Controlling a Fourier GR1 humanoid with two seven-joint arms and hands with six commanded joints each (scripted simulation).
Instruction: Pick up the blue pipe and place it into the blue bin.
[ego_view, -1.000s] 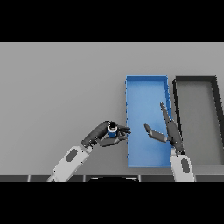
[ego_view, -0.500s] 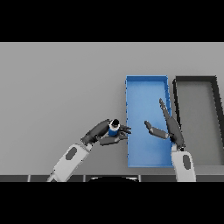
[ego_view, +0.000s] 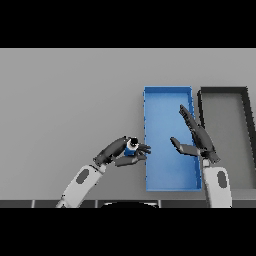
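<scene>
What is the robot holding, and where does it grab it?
The left hand holds the blue pipe, fingers curled round its sides. The right hand is open and holds nothing.

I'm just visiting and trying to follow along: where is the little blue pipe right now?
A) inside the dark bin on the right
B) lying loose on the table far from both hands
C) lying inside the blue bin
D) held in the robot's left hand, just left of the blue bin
D: the left hand is curled round the blue pipe, just outside the blue bin's left wall.
</scene>
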